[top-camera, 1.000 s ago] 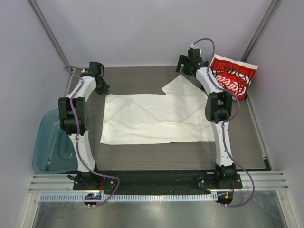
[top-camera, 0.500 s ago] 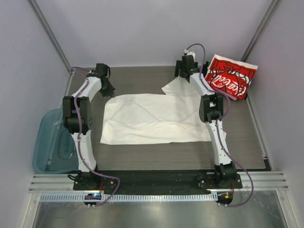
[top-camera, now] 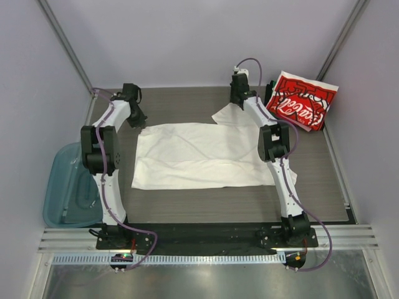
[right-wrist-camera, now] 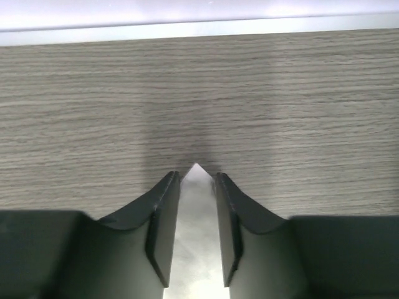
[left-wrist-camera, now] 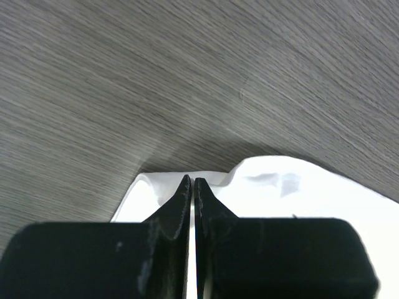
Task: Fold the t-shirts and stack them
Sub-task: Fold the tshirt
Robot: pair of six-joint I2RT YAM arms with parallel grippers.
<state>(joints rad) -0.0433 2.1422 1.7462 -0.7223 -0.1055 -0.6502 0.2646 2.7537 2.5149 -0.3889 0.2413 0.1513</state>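
A plain white t-shirt (top-camera: 206, 156) lies spread flat in the middle of the table, one sleeve (top-camera: 229, 116) pointing to the far side. My left gripper (top-camera: 138, 118) sits at the shirt's far left corner. In the left wrist view it (left-wrist-camera: 192, 180) is shut, with white cloth (left-wrist-camera: 280, 187) pinched between the fingertips. My right gripper (top-camera: 239, 99) is down on the tip of the sleeve. In the right wrist view its jaws (right-wrist-camera: 196, 177) have closed in on a pointed white cloth corner (right-wrist-camera: 196, 205) that fills the narrow gap. A folded red t-shirt (top-camera: 302, 99) with white lettering lies at the far right.
A teal plastic bin (top-camera: 68, 193) stands off the table's left edge. Grey walls enclose the table on the left, far and right sides. Bare wood-grain table (top-camera: 187, 106) shows between the two grippers along the far edge.
The right gripper has moved left and down onto the sleeve tip, and its jaws have closed in from wide open. The left gripper stayed shut and shifted slightly.
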